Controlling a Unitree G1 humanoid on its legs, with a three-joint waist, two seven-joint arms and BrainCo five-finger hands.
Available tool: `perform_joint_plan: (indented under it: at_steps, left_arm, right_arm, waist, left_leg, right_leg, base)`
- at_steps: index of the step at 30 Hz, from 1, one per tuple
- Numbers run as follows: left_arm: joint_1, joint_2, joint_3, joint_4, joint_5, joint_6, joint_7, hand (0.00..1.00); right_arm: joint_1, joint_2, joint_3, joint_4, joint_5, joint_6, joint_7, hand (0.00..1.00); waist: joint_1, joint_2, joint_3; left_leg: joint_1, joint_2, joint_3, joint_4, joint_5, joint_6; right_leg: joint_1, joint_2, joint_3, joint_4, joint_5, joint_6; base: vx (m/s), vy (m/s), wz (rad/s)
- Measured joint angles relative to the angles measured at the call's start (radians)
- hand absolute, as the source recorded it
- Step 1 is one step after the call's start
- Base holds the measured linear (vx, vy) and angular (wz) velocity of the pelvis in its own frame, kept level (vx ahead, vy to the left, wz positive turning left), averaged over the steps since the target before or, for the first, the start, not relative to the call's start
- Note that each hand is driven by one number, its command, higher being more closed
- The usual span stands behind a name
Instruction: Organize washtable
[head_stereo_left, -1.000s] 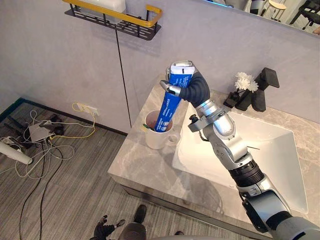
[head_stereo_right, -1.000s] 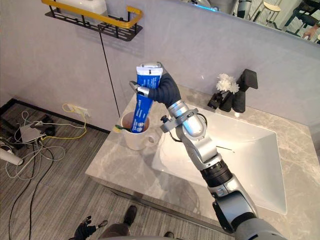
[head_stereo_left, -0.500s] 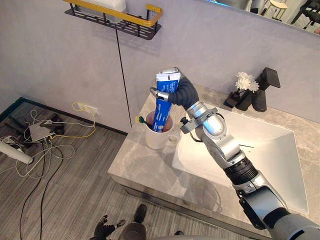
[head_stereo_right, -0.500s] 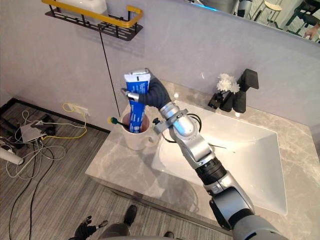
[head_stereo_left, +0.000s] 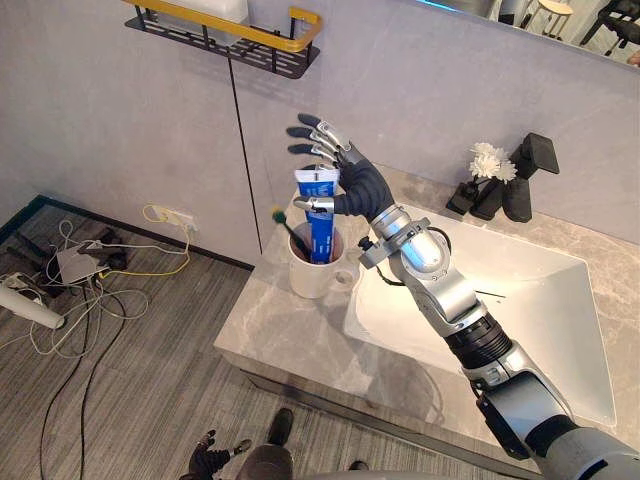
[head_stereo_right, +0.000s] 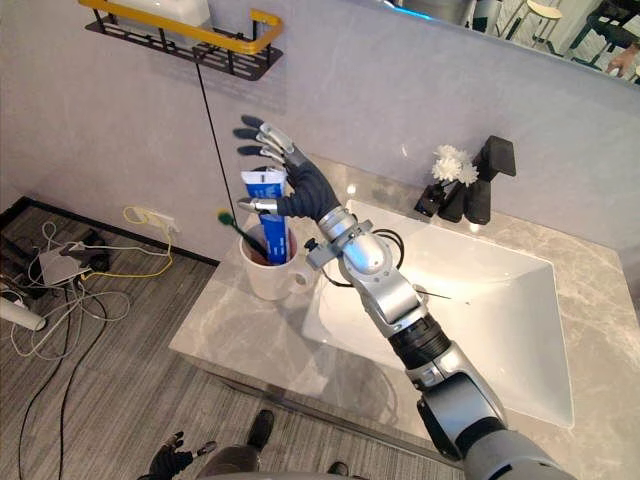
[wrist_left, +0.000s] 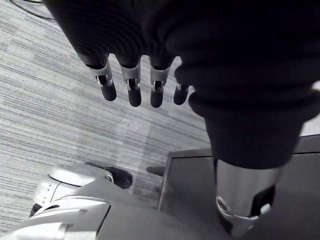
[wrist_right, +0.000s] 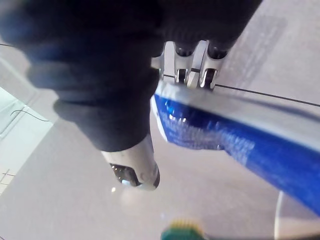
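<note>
A blue and white toothpaste tube (head_stereo_left: 319, 215) stands upright in a white mug (head_stereo_left: 312, 277) at the left end of the marble washtable (head_stereo_left: 290, 340). A toothbrush with a green head (head_stereo_left: 284, 224) leans out of the same mug to the left. My right hand (head_stereo_left: 352, 180) is just behind the tube's top, open, its fingers spread upward and the thumb beside the tube's crimped end. The right wrist view shows the tube (wrist_right: 235, 145) past the straight fingers (wrist_right: 192, 70), with the brush head (wrist_right: 182, 231) below. My left hand (wrist_left: 130, 85) hangs open over the grey floor.
A white sink basin (head_stereo_left: 560, 300) lies right of the mug. A black faucet (head_stereo_left: 525, 180) and a white flower (head_stereo_left: 490, 162) stand at the back. A black and gold wall shelf (head_stereo_left: 240, 40) hangs above the mug. Loose cables (head_stereo_left: 90, 270) lie on the floor to the left.
My right hand lowered the toothpaste tube into the mug, then let go and spread its fingers. The toothbrush now stands more upright.
</note>
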Motion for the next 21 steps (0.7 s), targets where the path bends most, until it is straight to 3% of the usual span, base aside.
perform_joint_plan:
  at_steps: [7, 13, 18, 21]
  left_arm:
    - [0.000, -0.008, -0.001, 0.000, 0.000, 0.000, 0.000, 0.00]
    - [0.001, -0.007, -0.001, 0.001, 0.000, 0.000, -0.002, 0.00]
    - [0.000, -0.007, 0.001, 0.008, 0.001, 0.000, -0.012, 0.00]
    - [0.005, -0.005, 0.002, 0.011, 0.011, 0.000, -0.018, 0.00]
  right_arm:
    - [0.038, 0.001, -0.011, -0.033, -0.003, -0.002, -0.004, 0.00]
    - [0.077, -0.007, -0.060, -0.117, -0.073, -0.009, -0.019, 0.00]
    - [0.135, -0.091, -0.121, -0.304, -0.119, -0.048, -0.020, 0.00]
    - [0.147, -0.159, -0.194, -0.404, -0.119, -0.086, -0.019, 0.00]
  waist:
    - [-0.001, 0.019, 0.013]
    - [-0.003, 0.019, 0.013]
    - [-0.007, 0.017, 0.012]
    - [-0.031, 0.016, 0.011]
  left_leg:
    - [0.014, 0.000, 0.000, -0.001, 0.000, 0.000]
    - [0.019, 0.001, 0.006, 0.000, 0.000, 0.000]
    - [0.029, 0.001, 0.023, 0.000, 0.000, 0.000]
    - [0.036, 0.002, 0.026, -0.001, 0.000, 0.000]
  right_leg:
    - [0.009, -0.001, 0.004, 0.006, 0.000, 0.000]
    - [0.012, -0.001, 0.007, 0.007, -0.001, -0.001]
    - [0.017, -0.003, 0.016, 0.008, -0.001, -0.001]
    - [0.020, -0.004, 0.023, 0.010, -0.001, -0.001]
  base:
    - [0.00, 0.000, -0.01]
    - [0.00, 0.001, -0.01]
    - [-0.01, 0.002, -0.05]
    - [-0.03, -0.004, -0.07]
